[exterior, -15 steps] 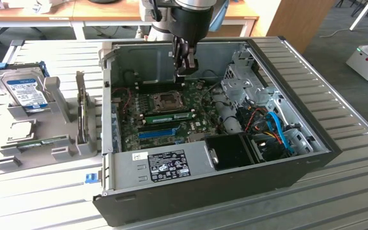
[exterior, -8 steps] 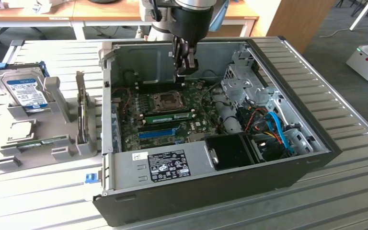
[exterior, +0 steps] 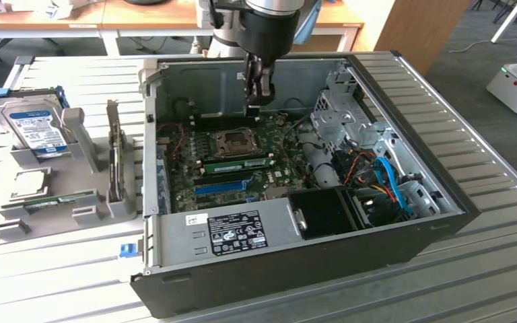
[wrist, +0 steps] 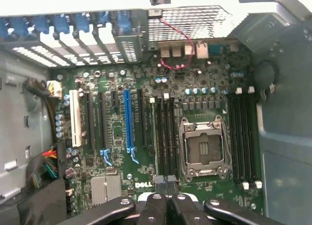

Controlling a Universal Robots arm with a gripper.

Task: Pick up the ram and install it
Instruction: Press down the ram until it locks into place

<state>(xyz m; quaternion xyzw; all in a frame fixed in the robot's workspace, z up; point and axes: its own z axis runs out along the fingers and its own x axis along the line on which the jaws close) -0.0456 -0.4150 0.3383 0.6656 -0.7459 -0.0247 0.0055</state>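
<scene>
- The gripper [exterior: 256, 99] hangs on its arm inside the open computer case [exterior: 330, 259], fingers pointing down at the motherboard [exterior: 277, 178].
- In the wrist view the gripper [wrist: 168, 186] has its two black fingers [wrist: 157, 205] pressed right together, no gap between them and nothing clamped there that I can see. It is closed and empty.
- Straight below the fingertips sit the memory slots and, just beside them, the bare CPU socket [exterior: 237, 140], its metal frame plain in the wrist view [wrist: 204, 149].
- The ram [exterior: 240, 163] lies seated lengthwise in a slot of the bank next to the socket, on the socket's far side from the tool as the exterior view has it. It is down on the board, apart from the fingers.
- From the wrist camera the ram [wrist: 153, 137] reads as a thin pale line in the outermost slot of that bank. Whether its end clips are latched I cannot tell.
- One step further out from the tool than the ram runs the long blue slot [exterior: 221, 186], seen again in the wrist view [wrist: 128, 120].
- Beyond that, a black fan shroud [exterior: 326, 212] sits in the case corner.
- Well away from the gripper, outside the case, a grey holder [exterior: 88, 212] carries a hard drive [exterior: 36, 128], an upright dark expansion card [exterior: 113, 151] and a second green stick [exterior: 50, 200].
</scene>
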